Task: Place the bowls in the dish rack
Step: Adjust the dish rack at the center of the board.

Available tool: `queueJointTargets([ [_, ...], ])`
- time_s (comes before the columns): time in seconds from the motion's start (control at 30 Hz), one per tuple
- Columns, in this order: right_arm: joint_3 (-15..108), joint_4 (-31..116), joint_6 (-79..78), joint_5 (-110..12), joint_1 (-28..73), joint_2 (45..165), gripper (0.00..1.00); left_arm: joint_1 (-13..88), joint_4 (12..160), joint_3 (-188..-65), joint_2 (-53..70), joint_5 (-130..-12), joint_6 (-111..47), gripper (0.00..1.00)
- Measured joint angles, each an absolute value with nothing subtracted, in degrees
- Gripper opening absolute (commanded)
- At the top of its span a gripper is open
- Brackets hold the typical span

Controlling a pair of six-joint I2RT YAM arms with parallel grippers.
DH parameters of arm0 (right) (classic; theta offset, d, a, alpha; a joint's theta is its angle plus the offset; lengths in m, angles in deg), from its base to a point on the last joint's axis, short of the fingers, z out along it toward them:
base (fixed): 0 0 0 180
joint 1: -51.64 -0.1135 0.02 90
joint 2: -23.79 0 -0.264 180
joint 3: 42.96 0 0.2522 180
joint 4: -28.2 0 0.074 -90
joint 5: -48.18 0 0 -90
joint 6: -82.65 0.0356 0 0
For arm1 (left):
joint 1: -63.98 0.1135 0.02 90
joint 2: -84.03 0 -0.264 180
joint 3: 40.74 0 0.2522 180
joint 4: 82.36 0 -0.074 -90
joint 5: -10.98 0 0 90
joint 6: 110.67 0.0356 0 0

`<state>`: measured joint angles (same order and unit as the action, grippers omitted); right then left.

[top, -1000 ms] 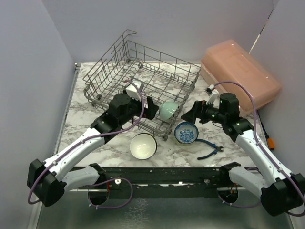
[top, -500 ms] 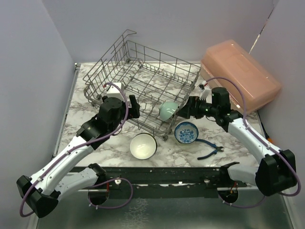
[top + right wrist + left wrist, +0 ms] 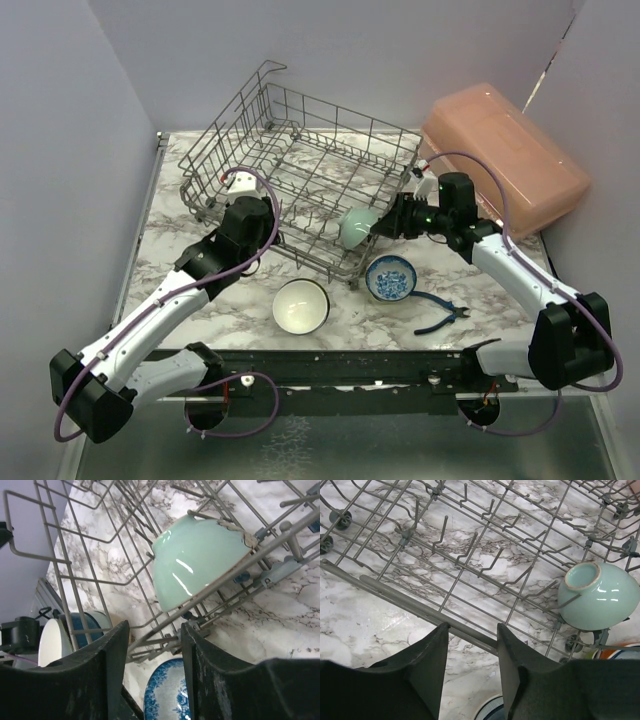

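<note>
The grey wire dish rack [image 3: 300, 165] stands mid-table. One mint green bowl [image 3: 355, 227] [image 3: 597, 597] [image 3: 197, 557] lies tipped on its tines in the near right corner. A blue-patterned white bowl [image 3: 390, 277] [image 3: 167, 692] and a white bowl with a dark outside [image 3: 300, 305] [image 3: 52, 642] sit on the marble in front of the rack. My left gripper [image 3: 268, 222] [image 3: 472, 627] is at the rack's near left rim, jaws half apart, with the rim bar crossing at the fingertips. My right gripper [image 3: 385, 228] [image 3: 152, 625] is half open, straddling the rack's right rim bar beside the mint bowl.
A pink translucent box [image 3: 505, 160] lies at the back right. Blue-handled pliers [image 3: 440, 318] rest right of the patterned bowl, and an orange-handled tool [image 3: 567, 297] is at the right edge. Grey walls enclose the table on three sides.
Both grippers have narrowed from wide open. The left gripper pulled back left to the rack's near rim. The right gripper advanced left to the rack's right side by the mint bowl.
</note>
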<state>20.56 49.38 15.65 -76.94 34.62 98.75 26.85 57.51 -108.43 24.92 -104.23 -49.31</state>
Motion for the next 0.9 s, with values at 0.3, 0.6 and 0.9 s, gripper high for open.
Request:
queueJointTargets([
  [0.3, 24.9, 52.9, 12.5, -75.1, 34.8, 102.0, 0.25, 27.3, 58.4, -107.6, 26.5, -102.2, -50.2, 0.09],
  [0.6, 29.7, 59.2, 11.0, -73.1, 34.9, 105.0, 0.16, 27.2, 60.3, -106.2, 27.8, -96.0, -50.8, 0.0],
  [0.9, 34.5, 65.1, 10.3, -71.4, 35.0, 107.7, 0.19, 27.1, 61.1, -106.0, 27.5, -91.8, -51.2, 0.16],
])
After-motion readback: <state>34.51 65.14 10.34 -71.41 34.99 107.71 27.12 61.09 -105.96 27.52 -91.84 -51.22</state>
